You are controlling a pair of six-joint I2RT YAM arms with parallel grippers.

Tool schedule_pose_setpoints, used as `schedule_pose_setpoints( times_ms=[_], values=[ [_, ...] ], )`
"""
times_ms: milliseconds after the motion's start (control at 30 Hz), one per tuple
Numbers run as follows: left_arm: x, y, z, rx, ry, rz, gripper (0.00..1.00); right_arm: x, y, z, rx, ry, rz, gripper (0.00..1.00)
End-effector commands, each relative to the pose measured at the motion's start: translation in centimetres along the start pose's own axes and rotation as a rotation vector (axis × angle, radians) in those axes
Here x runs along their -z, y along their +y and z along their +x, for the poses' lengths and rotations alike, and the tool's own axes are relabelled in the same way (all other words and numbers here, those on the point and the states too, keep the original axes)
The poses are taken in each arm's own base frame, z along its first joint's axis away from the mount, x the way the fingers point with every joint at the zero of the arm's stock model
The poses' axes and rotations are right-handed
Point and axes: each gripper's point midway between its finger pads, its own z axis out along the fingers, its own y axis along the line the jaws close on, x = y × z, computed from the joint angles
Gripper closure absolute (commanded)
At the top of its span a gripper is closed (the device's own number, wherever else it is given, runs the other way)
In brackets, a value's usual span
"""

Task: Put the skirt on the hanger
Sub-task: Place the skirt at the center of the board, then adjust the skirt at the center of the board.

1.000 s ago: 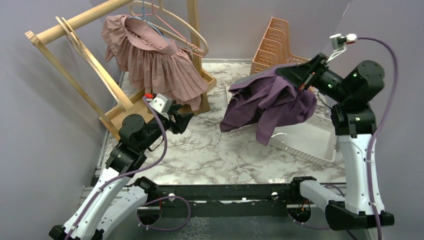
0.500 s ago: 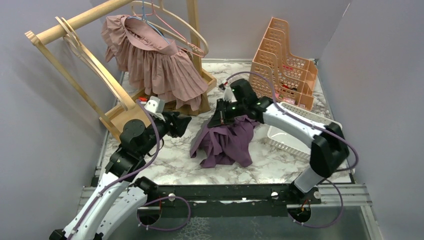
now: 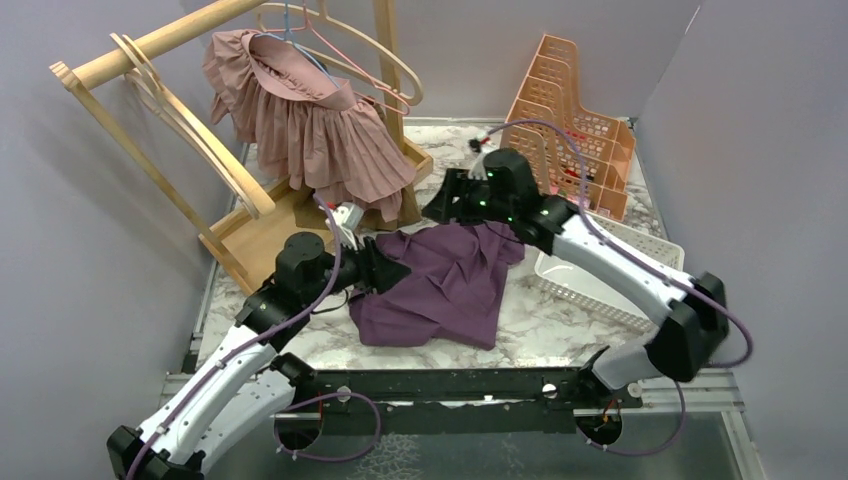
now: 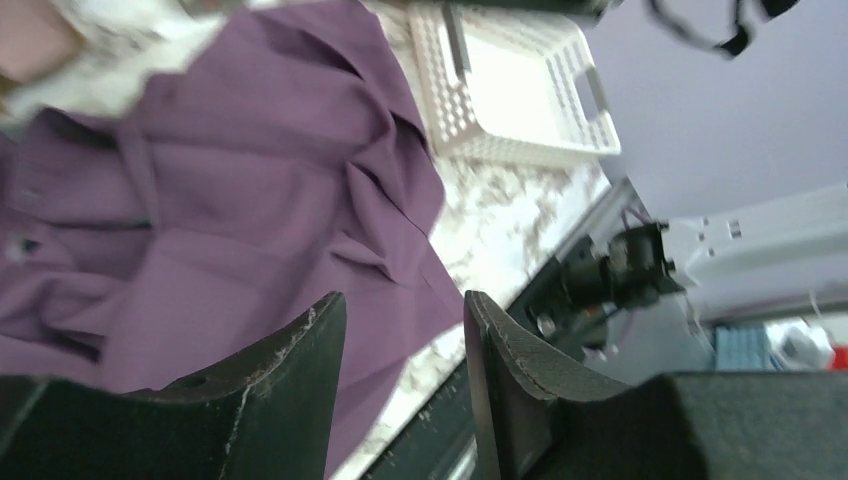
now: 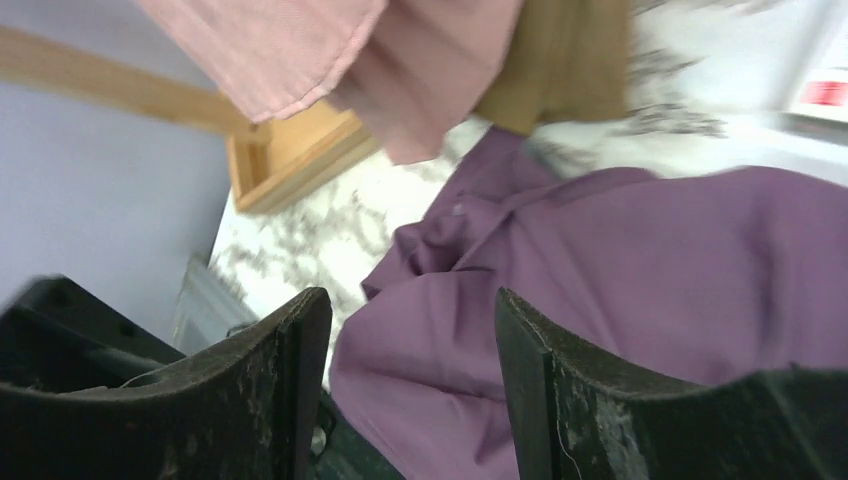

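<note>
Skirt (image 3: 440, 285) crumpled at frame centre, hanger (image 3: 200, 140) upper left | left gripper (image 3: 385, 272) parted, empty, at its left edge | right gripper (image 3: 440, 205) wide, empty, above | risk: pinching one loose fold, cloth sliding out mid-lift

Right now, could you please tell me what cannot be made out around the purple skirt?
purple skirt waistband: lost in folds in top view; both wrist views blurred.
white basket: right arm covers part in top view; top edge cuts it in left wrist view.
hanger under pink skirt: mostly covered by cloth, top view.
</note>
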Motion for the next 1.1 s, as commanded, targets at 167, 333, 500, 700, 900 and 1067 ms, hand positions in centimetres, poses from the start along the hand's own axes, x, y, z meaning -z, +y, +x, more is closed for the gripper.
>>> schedule_pose_setpoints(
  times_ms=[167,333,500,700,900,1067],
  values=[
    [-2.8,-6.8,7.3,-0.093,0.194,0.245,0.53,9.9,-12.1,0.1,-0.124,-0.196,0.531,0.39],
    [-7.0,-9.5,13.7,-0.344,0.355,0.238,0.53,11.9,-14.7,1.8,-0.22,-0.172,0.605,0.4],
    [-10.1,-9.9,19.2,-0.66,0.451,0.227,0.46,13.0,-16.2,2.6,-0.298,-0.178,0.619,0.4],
    [-11.5,-8.5,22.5,-0.845,0.503,0.274,0.37,13.9,-17.0,3.0,-0.316,-0.185,0.632,0.4],
    [-11.5,-4.4,25.4,-0.923,0.606,0.206,0.35,14.1,-17.3,2.6,-0.309,-0.193,0.642,0.4],
    [-11.9,-1.0,26.9,-0.943,0.654,0.084,0.39,13.8,-17.3,2.1,-0.306,-0.194,0.637,0.4]
  ],
)
